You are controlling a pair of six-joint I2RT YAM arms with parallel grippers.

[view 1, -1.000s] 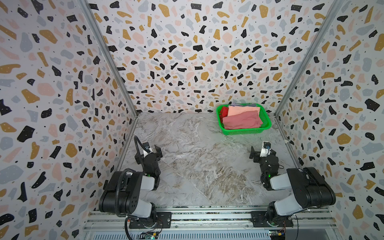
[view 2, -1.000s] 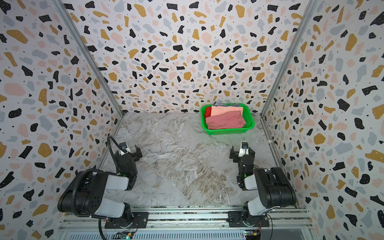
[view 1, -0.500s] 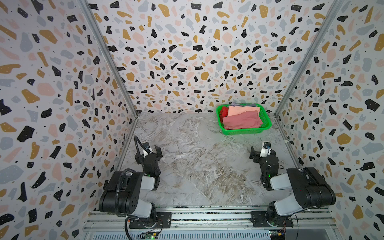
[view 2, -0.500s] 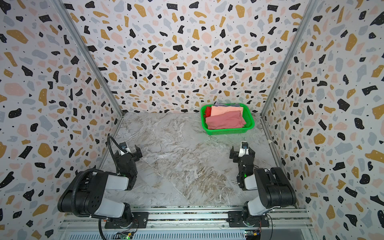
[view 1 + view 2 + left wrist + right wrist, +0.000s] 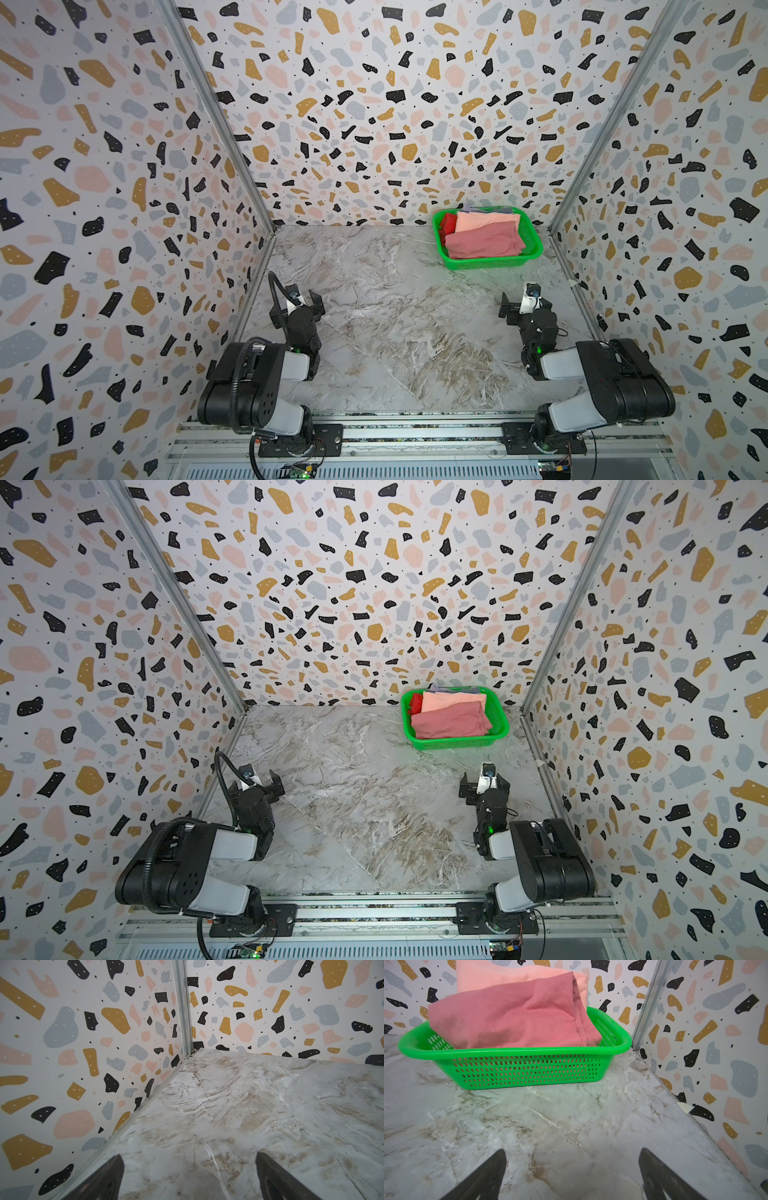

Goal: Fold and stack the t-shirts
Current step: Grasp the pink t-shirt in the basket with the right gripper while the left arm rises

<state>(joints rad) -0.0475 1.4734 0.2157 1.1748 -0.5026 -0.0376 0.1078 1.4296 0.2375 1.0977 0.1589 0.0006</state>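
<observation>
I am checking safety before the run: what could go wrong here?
The rose-pink shirt lies over the peach shirt; lifting it may drag that one along. The green basket looks light; it might slide or tip when the right hand pulls cloth over its rim.

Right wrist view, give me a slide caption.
Open right claw facing green plastic mesh basket; rose-pink cloth t-shirt overlapping peach cloth t-shirt.
</observation>
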